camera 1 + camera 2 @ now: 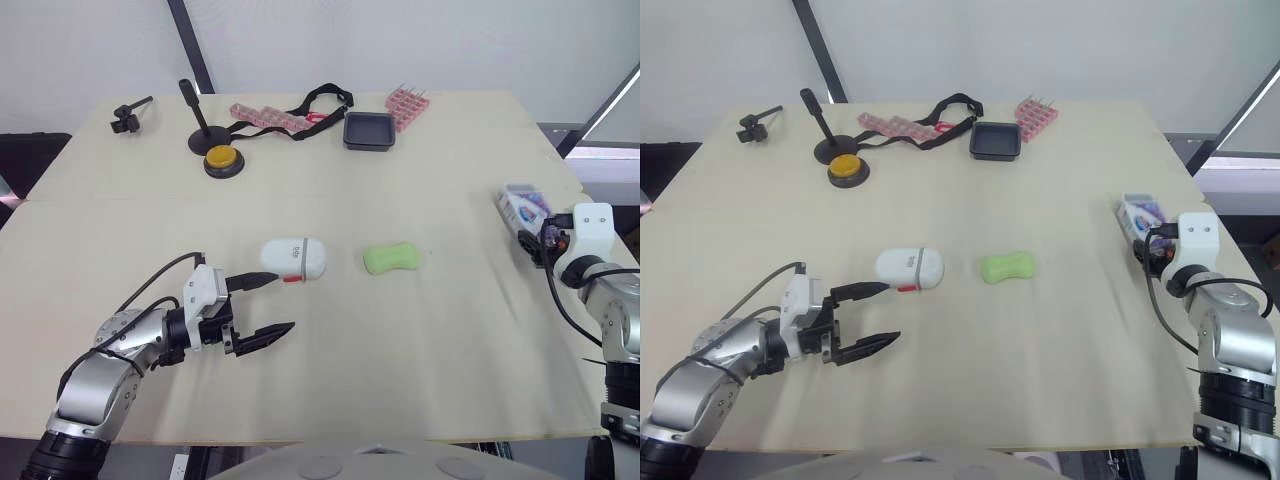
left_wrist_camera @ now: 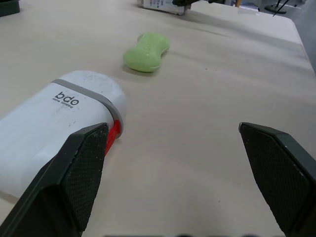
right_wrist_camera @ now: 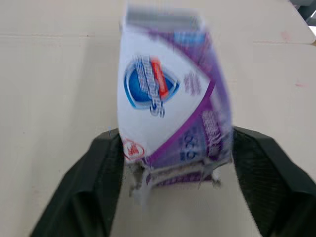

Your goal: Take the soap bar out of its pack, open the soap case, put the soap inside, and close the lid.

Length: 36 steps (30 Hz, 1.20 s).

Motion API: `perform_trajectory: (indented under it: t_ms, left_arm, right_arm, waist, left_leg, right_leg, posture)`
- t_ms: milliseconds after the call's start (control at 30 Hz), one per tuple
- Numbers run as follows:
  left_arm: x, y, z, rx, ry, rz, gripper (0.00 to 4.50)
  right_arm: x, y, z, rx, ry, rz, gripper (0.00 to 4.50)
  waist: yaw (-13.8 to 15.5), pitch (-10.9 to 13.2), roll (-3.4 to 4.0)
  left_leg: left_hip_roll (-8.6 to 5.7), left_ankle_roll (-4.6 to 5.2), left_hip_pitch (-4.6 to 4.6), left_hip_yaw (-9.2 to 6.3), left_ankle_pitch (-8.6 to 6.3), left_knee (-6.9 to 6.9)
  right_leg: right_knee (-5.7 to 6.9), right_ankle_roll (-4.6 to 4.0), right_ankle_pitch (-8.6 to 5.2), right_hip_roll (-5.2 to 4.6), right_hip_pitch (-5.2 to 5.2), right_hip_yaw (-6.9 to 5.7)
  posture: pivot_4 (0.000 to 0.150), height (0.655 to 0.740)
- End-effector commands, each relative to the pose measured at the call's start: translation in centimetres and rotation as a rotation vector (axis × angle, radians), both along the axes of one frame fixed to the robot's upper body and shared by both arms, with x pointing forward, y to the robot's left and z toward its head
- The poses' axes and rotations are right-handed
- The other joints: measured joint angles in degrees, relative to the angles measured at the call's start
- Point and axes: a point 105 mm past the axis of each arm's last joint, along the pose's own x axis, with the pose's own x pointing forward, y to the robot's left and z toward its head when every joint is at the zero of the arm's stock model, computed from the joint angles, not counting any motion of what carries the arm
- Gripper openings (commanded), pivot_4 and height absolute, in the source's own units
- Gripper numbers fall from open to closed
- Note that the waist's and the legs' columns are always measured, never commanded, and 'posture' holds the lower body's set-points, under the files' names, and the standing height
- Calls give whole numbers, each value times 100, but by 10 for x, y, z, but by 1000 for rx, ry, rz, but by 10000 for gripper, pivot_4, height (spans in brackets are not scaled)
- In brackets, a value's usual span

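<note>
1. The left gripper (image 1: 279, 304) sits in the lower left of the left eye view, low over the beige tabletop (image 1: 420, 380). Its two black fingers (image 2: 74, 173) are spread wide, with only bare table between them.
2. The white oval plastic soap case (image 1: 294, 258), with a grey band and a red latch, lies closed a little left of the frame's centre. It is just beyond the left gripper's upper fingertip. In the left wrist view that finger overlaps the case's latch end, and the case lies outside the gap. Whether finger and case touch cannot be told.
3. The green peanut-shaped soap bar (image 1: 391, 259) lies bare on the table just right of centre. It is near the soap case but apart from it, level with it in the frame, and well apart from both grippers.
4. The right gripper (image 1: 541, 241) is at the right edge at mid-height. It pinches the torn end of the white-and-purple cardboard soap pack (image 3: 168, 98), one black finger on each side.
5. A black square tray (image 1: 369, 131) and a round yellow button on a black base (image 1: 223, 160) sit in the upper part of the frame, well apart from the soap.
</note>
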Motion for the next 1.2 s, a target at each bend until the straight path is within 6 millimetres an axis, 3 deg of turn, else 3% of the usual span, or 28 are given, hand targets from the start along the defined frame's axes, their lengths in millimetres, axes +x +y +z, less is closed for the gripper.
perform_trajectory:
  t_ms: [33, 167, 367, 433, 533, 667, 800, 967, 1200]
  left_arm:
    - [-1, 1, 8, 10, -34, -6, 45000]
    - [-1, 2, 8, 12, -35, -7, 45000]
    - [2, 4, 10, 19, -43, -2, 45000]
    - [3, 4, 11, 19, -46, 0, 45000]
    - [5, 5, 12, 20, -52, 0, 45000]
    - [11, 5, 14, 39, -90, -1, 45000]
    - [15, 6, 16, 47, -109, -6, 45000]
    - [26, 12, 19, 87, -149, -6, 45000]
    - [47, 21, 26, 135, -171, -31, 45000]
  right_arm:
    - [1, -11, 18, -24, -46, -19, 44590]
    - [3, -11, 22, -52, -53, 3, 44590]
    - [15, -5, 82, -326, -263, 179, 44590]
    - [18, 7, 101, -348, -355, 277, 44590]
    - [15, 43, 116, -303, -477, 512, 44590]
    - [-14, 97, 98, -144, -480, 897, 44590]
    - [-54, 125, 66, -66, -362, 1180, 44590]
    - [-81, 130, 40, -28, -268, 1338, 44590]
    - [-86, 131, 34, -8, -259, 1373, 44590]
  waist:
    - [0, 0, 0]
    - [2, 0, 1]
    - [-3, 4, 12]
    - [-30, 4, 11]
    - [-46, 3, 10]
    - [-19, 2, 8]
    - [18, 2, 8]
    - [-2, 1, 5]
    - [-30, 0, 4]
  left_leg:
    - [0, 0, 0, 0, 0, 0]
    - [0, -1, 0, 0, 0, 0]
    - [0, -1, 0, 1, -1, -2]
    - [1, -1, 2, 2, -1, -3]
    - [4, 24, 2, 1, -14, -3]
    - [5, 34, -2, -1, -18, -2]
    - [3, 48, -10, -3, -25, 0]
    - [3, 50, -9, -2, -26, 8]
    - [4, 54, -6, -3, -23, 12]
  right_leg:
    - [0, 0, 0, 0, 0, 0]
    - [-1, 0, 0, 0, 1, 0]
    - [-5, 1, 0, -1, 1, 2]
    - [-5, 1, 0, 1, 2, 4]
    - [-2, 0, 0, 4, 2, 6]
    - [-2, -1, -1, 4, 2, 3]
    - [-11, -7, -5, -2, 2, -8]
    - [-11, -27, -16, -16, 2, -6]
    - [-4, -29, -16, -19, 2, -6]
  posture:
    - [1500, 7291]
    - [1500, 7291]
    - [1500, 7291]
    - [1500, 7291]
    - [1500, 7291]
    - [1500, 7291]
    - [1500, 7291]
    - [1500, 7291]
    - [1500, 7291]
